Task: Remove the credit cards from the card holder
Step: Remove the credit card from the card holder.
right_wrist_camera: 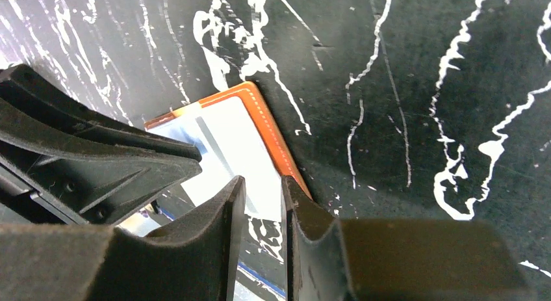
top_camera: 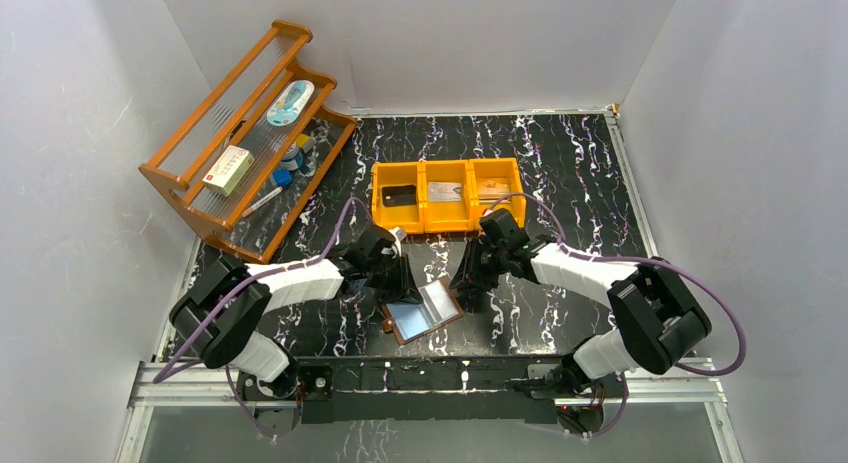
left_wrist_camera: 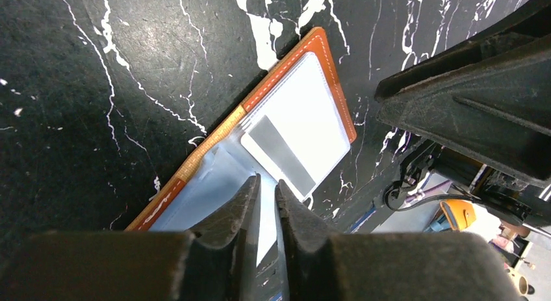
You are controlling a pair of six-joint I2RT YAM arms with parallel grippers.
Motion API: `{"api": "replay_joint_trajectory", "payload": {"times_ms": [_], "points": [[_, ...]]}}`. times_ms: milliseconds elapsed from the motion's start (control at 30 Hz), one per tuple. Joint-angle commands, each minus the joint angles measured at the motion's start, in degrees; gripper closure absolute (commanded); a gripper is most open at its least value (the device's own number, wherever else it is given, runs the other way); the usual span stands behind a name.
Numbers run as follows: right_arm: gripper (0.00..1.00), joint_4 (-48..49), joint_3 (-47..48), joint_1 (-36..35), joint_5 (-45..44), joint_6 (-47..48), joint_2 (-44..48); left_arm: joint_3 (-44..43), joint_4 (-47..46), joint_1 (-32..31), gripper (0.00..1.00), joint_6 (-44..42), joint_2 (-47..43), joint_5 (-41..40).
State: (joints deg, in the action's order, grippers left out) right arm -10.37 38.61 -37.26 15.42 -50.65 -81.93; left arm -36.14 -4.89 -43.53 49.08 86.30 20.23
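The brown card holder (top_camera: pixel 422 312) lies open on the black marble table between my two grippers. In the left wrist view its stitched edge (left_wrist_camera: pixel 286 68) frames a clear pocket holding a pale credit card (left_wrist_camera: pixel 281 151) with a grey stripe. My left gripper (left_wrist_camera: pixel 268 184) hovers over the pockets near the fold, its jaws a narrow slit apart with nothing between them. My right gripper (right_wrist_camera: pixel 263 184) stands over the holder's other end (right_wrist_camera: pixel 268 133), slightly open and empty. Three more credit cards, black (top_camera: pixel 398 194), silvery-grey (top_camera: pixel 445 191) and tan (top_camera: pixel 492 188), lie in the orange bin.
The orange three-compartment bin (top_camera: pixel 447 219) sits just behind the grippers. A wooden rack (top_camera: pixel 250 143) with a white-and-red box (top_camera: pixel 228 169) and small items stands at the back left. White walls close in on both sides.
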Motion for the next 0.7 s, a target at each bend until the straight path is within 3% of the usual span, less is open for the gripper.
{"api": "replay_joint_trajectory", "payload": {"times_ms": [0,300,667], "points": [[0.65,-0.81,3.17,-0.53,1.36,4.90,1.09,-0.39,2.98,0.02,0.83,0.79,-3.50,-1.20],[0.66,1.47,4.48,-2.54,6.39,6.88,-6.25,-0.86,4.74,0.02,0.66,2.60,-3.35,1.59],[0.92,3.42,2.33,-3.25,9.19,5.44,-9.11,1.59,1.15,-0.13,0.64,4.99,-0.14,1.70]]}}
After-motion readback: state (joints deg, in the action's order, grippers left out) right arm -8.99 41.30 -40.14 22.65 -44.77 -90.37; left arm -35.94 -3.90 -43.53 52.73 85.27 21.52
